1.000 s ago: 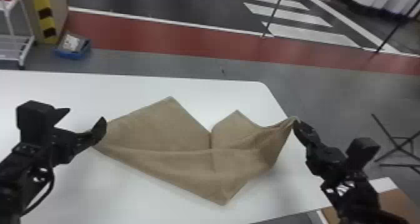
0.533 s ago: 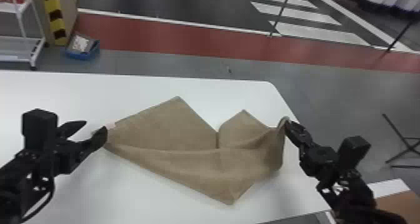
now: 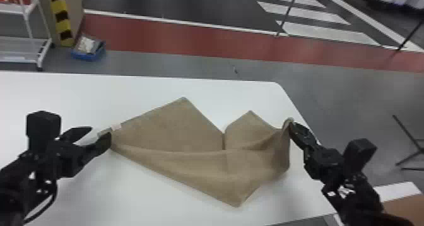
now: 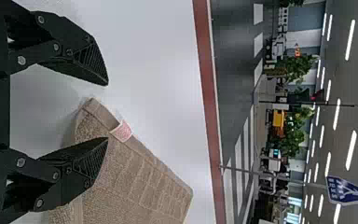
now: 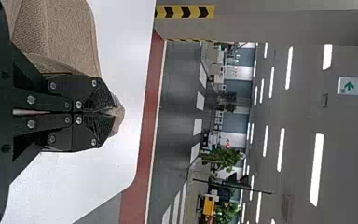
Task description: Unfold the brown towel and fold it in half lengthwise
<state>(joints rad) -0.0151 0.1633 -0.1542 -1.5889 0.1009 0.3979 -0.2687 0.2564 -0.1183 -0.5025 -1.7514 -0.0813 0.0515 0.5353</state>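
Right gripper (image 5: 112, 112), clamped on brown towel (image 3: 179, 130), has drawn inward from table's (image 3: 265, 97) right edge; left gripper (image 4: 107, 111) gapes; unfolding likely needs second grip.

left gripper (image 3: 101, 132): fingers (image 4: 92, 58) spread apart. right gripper (image 3: 292, 125): fingers (image 5: 99, 95) pinched together. both angled inward.

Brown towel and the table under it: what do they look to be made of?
The brown towel looks like woven cotton or a similar cloth, matt and soft: it drapes in loose folds, and its surface shows a fine nubbly texture with a hemmed edge. The table seems to have a smooth white top, perhaps laminate or plastic; its even, faintly glossy surface doesn't settle which.
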